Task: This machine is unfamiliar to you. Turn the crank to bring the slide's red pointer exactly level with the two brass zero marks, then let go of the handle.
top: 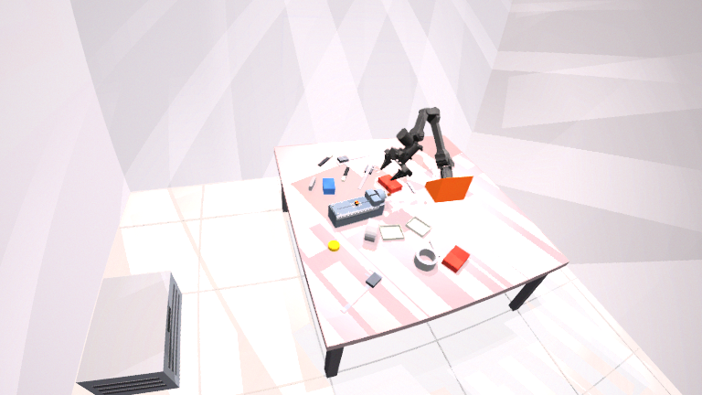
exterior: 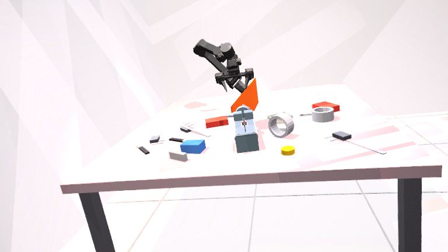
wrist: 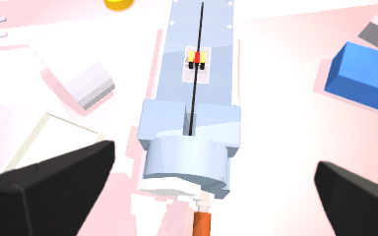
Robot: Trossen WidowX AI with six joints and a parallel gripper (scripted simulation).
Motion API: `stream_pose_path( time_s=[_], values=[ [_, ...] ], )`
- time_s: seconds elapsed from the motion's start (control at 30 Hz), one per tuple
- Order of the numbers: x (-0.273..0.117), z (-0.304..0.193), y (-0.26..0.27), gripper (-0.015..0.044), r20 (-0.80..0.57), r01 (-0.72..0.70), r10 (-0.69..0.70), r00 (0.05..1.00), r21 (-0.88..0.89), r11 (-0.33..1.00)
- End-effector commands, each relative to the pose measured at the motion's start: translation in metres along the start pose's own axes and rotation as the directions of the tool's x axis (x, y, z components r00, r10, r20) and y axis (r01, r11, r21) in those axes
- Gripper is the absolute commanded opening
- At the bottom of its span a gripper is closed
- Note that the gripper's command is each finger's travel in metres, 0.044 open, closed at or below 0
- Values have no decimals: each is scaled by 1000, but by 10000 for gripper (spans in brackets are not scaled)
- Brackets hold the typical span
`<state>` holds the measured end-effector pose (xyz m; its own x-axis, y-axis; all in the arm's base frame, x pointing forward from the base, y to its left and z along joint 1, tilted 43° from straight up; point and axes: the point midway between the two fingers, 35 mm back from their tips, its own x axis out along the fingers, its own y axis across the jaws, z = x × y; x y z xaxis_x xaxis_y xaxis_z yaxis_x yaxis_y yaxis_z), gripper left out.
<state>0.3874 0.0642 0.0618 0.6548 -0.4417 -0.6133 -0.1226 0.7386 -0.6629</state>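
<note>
The blue-grey machine (top: 356,210) (exterior: 246,142) (wrist: 169,81) stands on the table. In the wrist view its red pointer (wrist: 197,58) sits in the slot between two brass marks (wrist: 191,56) (wrist: 203,57) and looks level with them, as far as the small picture shows. The orange crank handle (wrist: 201,224) sticks out from the machine's near end at the bottom of the wrist view, its lower part cut off. My gripper (top: 388,173) (exterior: 236,88) (wrist: 213,159) is wide open and empty, raised above and back from the handle and not touching it.
An orange upright panel (top: 449,188) (exterior: 248,98) stands near the arm's base. A red block (top: 389,184) (exterior: 216,121) lies beside the machine's crank end. A blue block (top: 328,186) (exterior: 192,146) (wrist: 355,74), a grey ring (exterior: 280,136) and a yellow disc (top: 334,245) (exterior: 287,150) are around it.
</note>
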Motion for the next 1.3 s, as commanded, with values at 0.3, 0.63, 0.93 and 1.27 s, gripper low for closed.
stream_pose_path(
  time_s=[0.3,0.63,0.93,1.27],
  values=[
    [38,42,4,440,-44,60,-58,997,51,997],
    [71,70,9,440,-73,109,-102,992,92,990],
    [106,46,10,440,-77,116,-109,991,97,988],
    [121,30,10,440,-77,118,-111,991,97,988]
  ],
)
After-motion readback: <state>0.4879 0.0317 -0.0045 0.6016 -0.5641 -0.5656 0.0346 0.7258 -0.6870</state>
